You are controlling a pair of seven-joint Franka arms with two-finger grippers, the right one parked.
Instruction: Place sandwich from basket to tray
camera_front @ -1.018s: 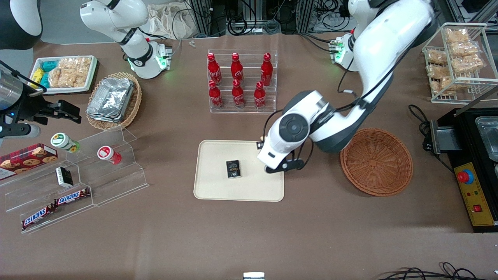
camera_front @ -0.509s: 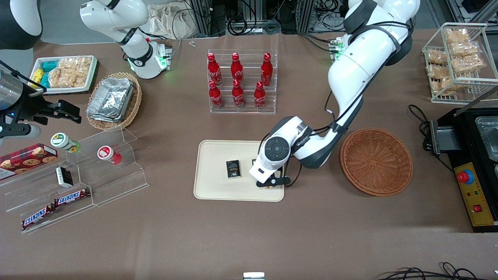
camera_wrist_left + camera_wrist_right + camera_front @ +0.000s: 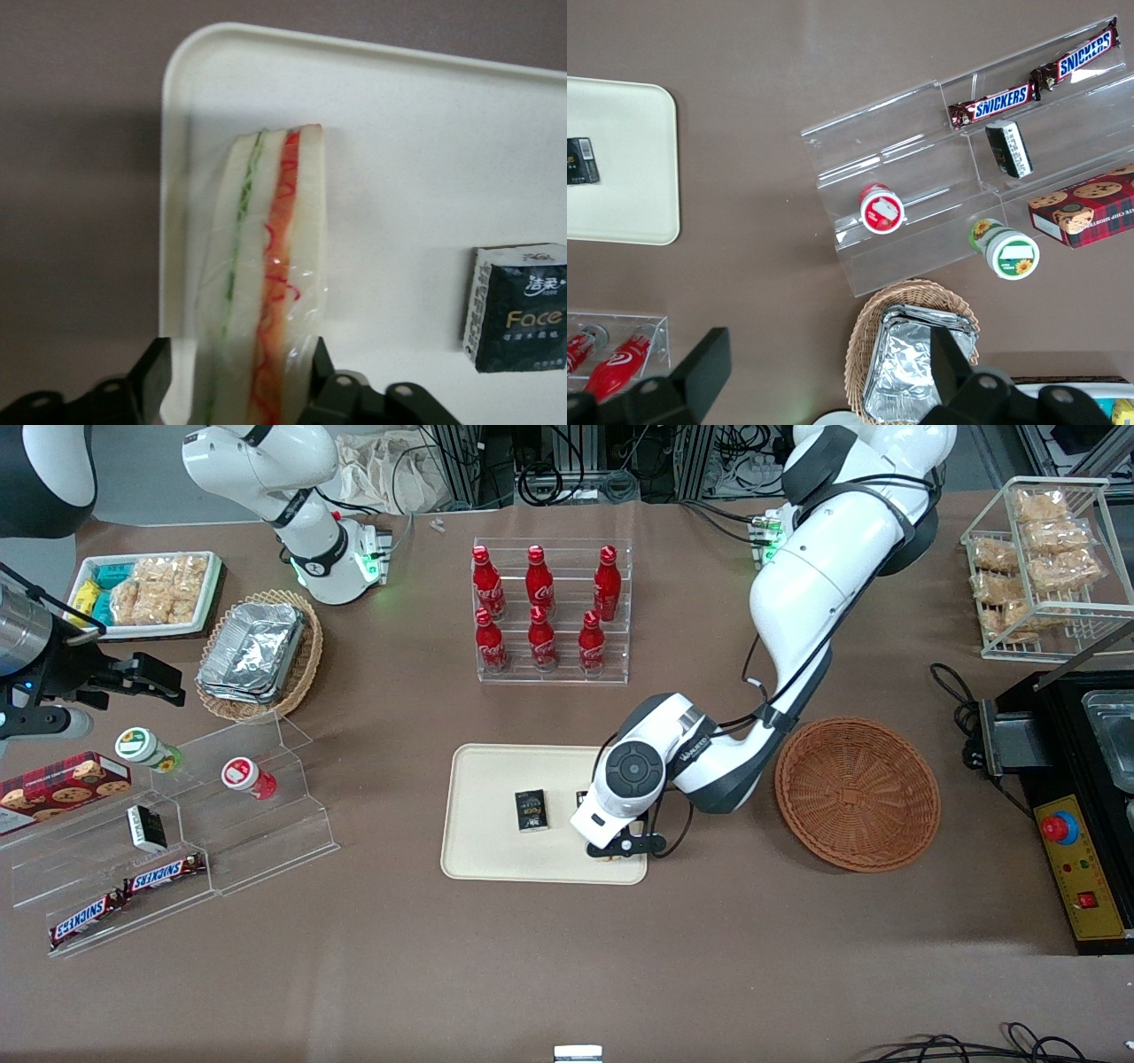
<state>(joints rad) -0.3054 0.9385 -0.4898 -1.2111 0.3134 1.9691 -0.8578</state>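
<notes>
Gripper (image 3: 235, 390) over tray (image 3: 399, 133); "Face" packet (image 3: 518, 305) near sandwich (image 3: 266, 283).

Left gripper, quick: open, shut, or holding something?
Left gripper: over the tray, fingers either side of the sandwich; they are opening to let it go.

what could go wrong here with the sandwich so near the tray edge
The sandwich stands on edge between the pincer fingers, close to the tray rim; on release it might tip over the rim onto the table. Falling the opposite way, it could land toward the black packet.
</notes>
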